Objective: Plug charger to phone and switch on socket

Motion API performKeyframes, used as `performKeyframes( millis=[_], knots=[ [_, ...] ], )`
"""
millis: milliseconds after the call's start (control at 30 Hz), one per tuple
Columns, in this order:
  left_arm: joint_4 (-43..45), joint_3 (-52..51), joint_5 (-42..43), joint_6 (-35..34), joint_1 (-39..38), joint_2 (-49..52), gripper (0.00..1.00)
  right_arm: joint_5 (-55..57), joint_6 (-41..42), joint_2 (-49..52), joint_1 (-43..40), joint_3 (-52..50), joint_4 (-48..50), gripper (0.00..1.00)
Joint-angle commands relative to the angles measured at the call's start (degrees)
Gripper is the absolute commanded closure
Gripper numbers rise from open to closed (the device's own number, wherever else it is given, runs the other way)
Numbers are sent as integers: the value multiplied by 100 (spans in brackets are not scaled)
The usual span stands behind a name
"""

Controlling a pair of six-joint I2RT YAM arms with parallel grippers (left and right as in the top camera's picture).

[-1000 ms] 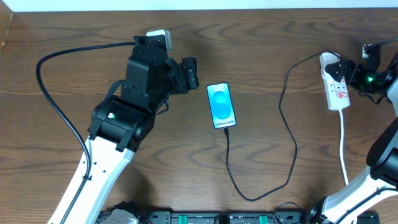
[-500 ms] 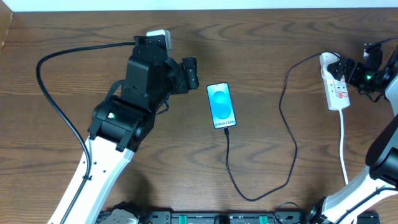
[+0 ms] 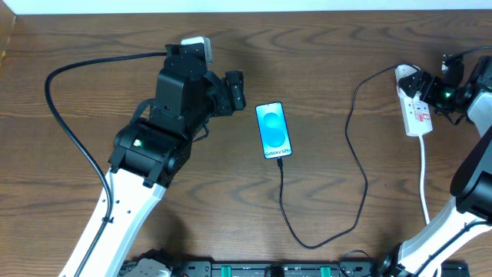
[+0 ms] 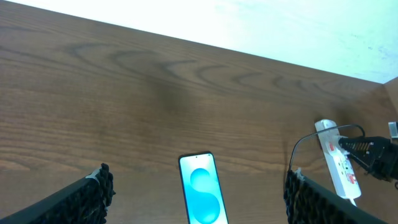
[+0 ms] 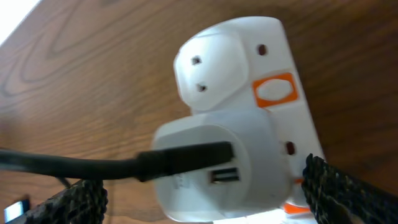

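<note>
Find the socket [image 3: 415, 108] lying flat near the table's far right corner, its long side running along the right edge and its white cord [image 3: 423, 177] trailing toward the near edge. Note the white adapter [image 5: 217, 162] seated in it. Follow the charger [image 3: 280, 185] from there, looping toward the near edge and ending at the near end of the phone [image 3: 274, 130], mid-table. Looks plugged in, though too small to confirm. Treat the switch as the step in hand, and take the orange-framed button [image 5: 275, 91] just beside the adapter as the likely switch. See the right gripper [image 3: 425, 85] at the socket's far end, fingers [image 5: 339, 186] spread wide, holding nothing; contact unclear. Better to bring the jaws together first, then press with one fingertip, straight down, without shoving the strip or snagging the adapter. Leave the left gripper [image 3: 234, 88], also spread and empty, parked just left of the phone's far end.
</note>
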Motion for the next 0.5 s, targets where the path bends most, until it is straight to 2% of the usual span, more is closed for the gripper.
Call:
performKeyframes(
  millis=[0,467],
  knots=[
    [-17,15,-74,94,17,-31,11,-232,125,87,118,13,-57,1],
    [-17,13,-74,94,17,-31,11,-225,144,92,131,13,-326,1]
  ],
)
